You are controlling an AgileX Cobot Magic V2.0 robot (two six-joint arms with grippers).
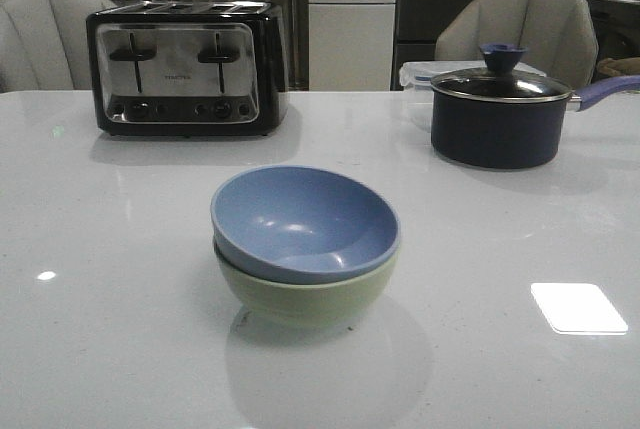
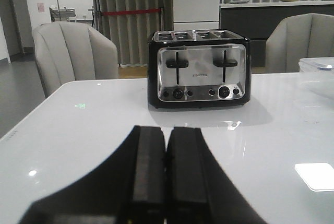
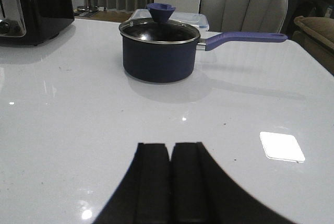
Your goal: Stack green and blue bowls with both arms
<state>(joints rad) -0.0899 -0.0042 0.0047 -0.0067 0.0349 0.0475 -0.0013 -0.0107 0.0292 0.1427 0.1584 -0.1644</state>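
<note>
In the front view the dusty blue bowl sits nested inside the pale green bowl at the middle of the white table, tilted a little. Neither arm shows in the front view. My left gripper is shut and empty, low over the table and facing the toaster. My right gripper is shut and empty, low over the table and facing the saucepan. Neither bowl shows in the wrist views.
A black and chrome toaster stands at the back left. A dark lidded saucepan with a purple handle stands at the back right, a clear plastic container behind it. Grey chairs stand beyond the table.
</note>
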